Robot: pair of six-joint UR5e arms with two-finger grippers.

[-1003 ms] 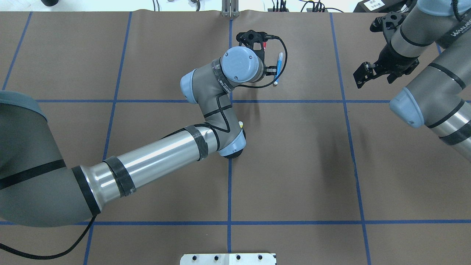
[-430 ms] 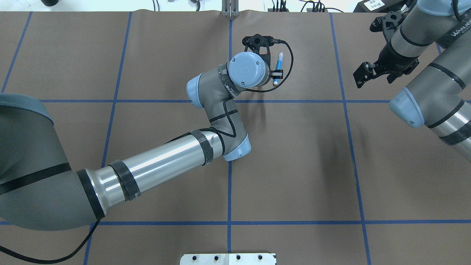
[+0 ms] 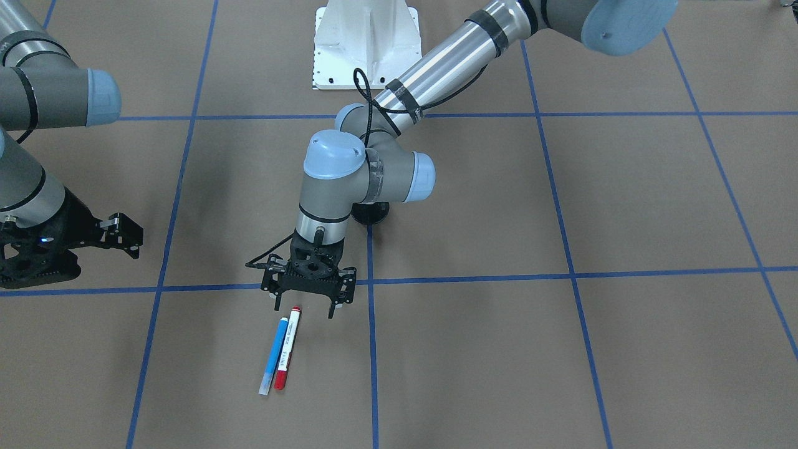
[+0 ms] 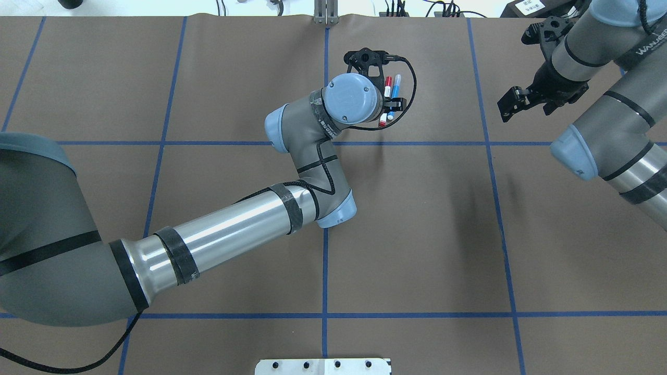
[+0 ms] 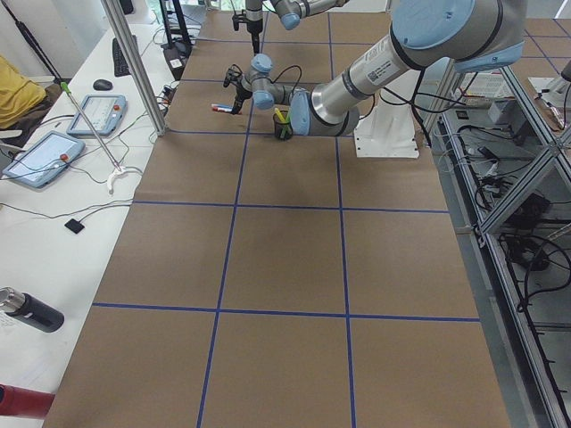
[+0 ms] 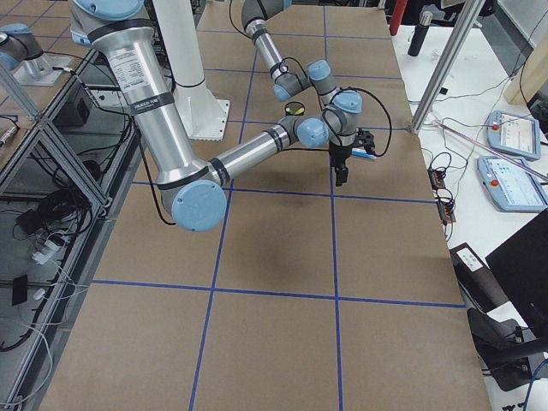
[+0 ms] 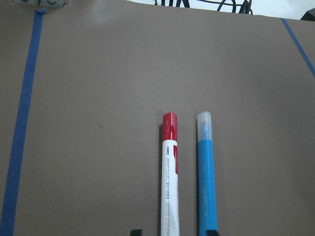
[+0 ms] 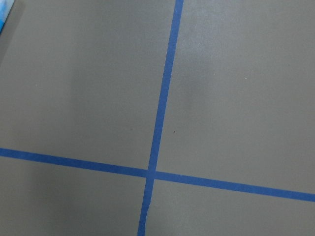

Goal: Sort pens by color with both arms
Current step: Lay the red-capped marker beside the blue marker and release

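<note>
Showed, nearest the front camera, a blue pen (image 3: 273, 355) and a red pen (image 3: 287, 349) lying flat on the table (image 3: 499, 349), parallel, just beside each other, not touching. Found the left gripper (image 3: 304, 310) just behind them, pointing down, fingers spread apart and clamping nothing, the red pen's end between the fingertips. Caught a black cup (image 3: 371, 215) farther back, under the left arm (image 3: 436, 81). Found the right gripper (image 4: 529, 98) well off to the side, spread wide open.
</note>
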